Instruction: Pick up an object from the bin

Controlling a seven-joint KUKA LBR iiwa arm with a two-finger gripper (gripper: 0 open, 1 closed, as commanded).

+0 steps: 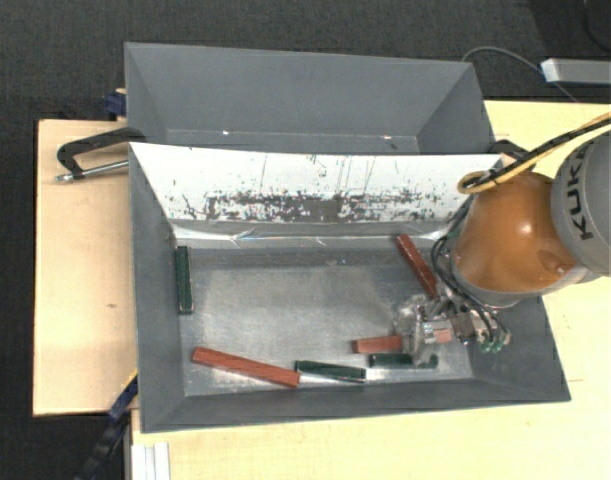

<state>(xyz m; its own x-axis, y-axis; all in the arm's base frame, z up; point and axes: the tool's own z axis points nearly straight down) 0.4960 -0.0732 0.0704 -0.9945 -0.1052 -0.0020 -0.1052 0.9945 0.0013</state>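
Note:
My gripper (423, 330) is low in the bin's front right corner, under the orange wrist cover. It sits right over a short red stick (377, 345) and a dark green stick (403, 361) that lie side by side on the floor. Whether it touches either one I cannot tell. A longer red stick (415, 261) leans along the right wall just behind the gripper. Further left along the front wall lies another dark green stick (330, 372).
A long red stick (243, 366) lies at the front left, end to end with the green one. A dark green stick (184, 280) rests against the left wall. The arm and its orange cover hang over the bin's right side.

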